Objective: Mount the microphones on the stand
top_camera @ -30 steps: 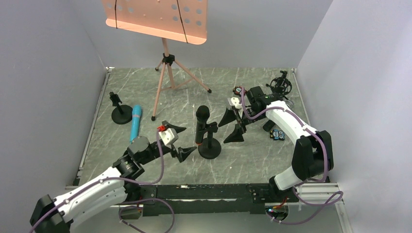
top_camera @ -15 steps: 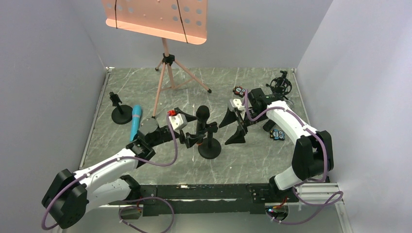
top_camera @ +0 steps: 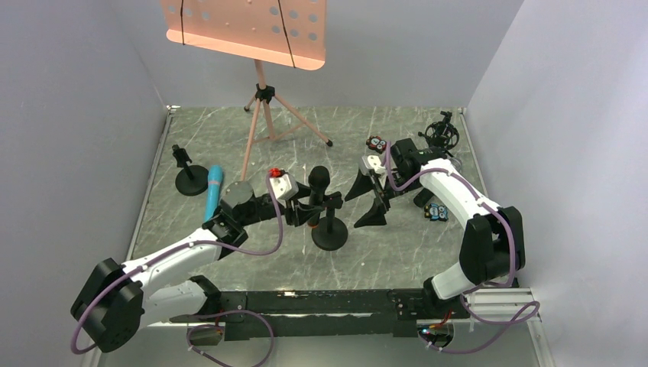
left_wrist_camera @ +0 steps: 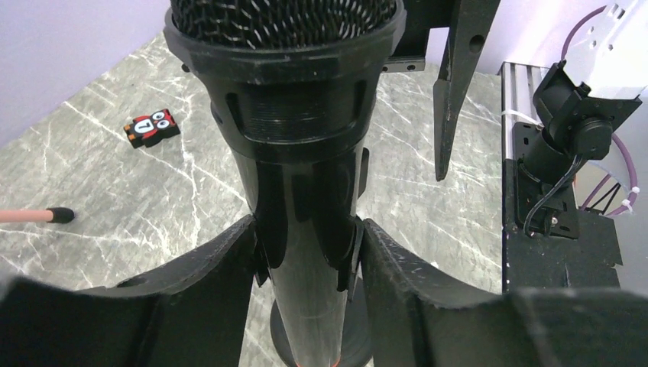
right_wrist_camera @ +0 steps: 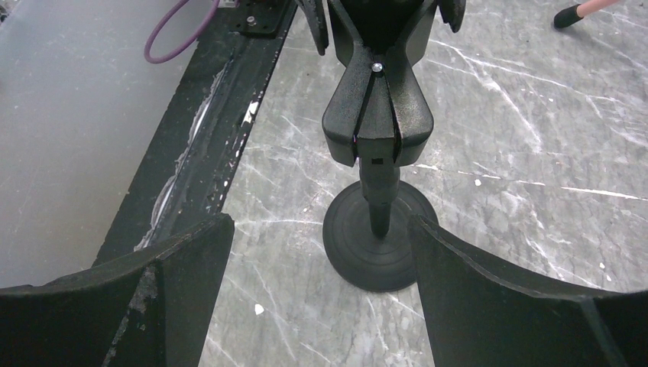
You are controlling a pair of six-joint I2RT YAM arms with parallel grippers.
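Note:
A black microphone (top_camera: pixel 317 189) with a mesh head and an orange end ring stands upright in the clip of a round-based stand (top_camera: pixel 330 234) at mid table. My left gripper (top_camera: pixel 307 212) has come in from the left. In the left wrist view its fingers (left_wrist_camera: pixel 221 267) press both sides of the microphone (left_wrist_camera: pixel 306 153) at the clip. My right gripper (top_camera: pixel 365 202) hangs open just right of the stand, and the clip (right_wrist_camera: pixel 378 115) and base (right_wrist_camera: pixel 380 246) show between its fingers. A cyan-blue microphone (top_camera: pixel 212 193) lies flat at the left.
A second small stand (top_camera: pixel 190 180) with no microphone in it is at the far left. A pink tripod music stand (top_camera: pixel 260 115) rises at the back. Toy blocks (top_camera: pixel 436 212) and a black shock mount (top_camera: pixel 442 134) sit at the right. Another block (left_wrist_camera: pixel 151 128) shows behind the microphone.
My left arm reached forward and right to the standing microphone, and its jaws narrowed onto it. The right gripper barely shifted and stays open.

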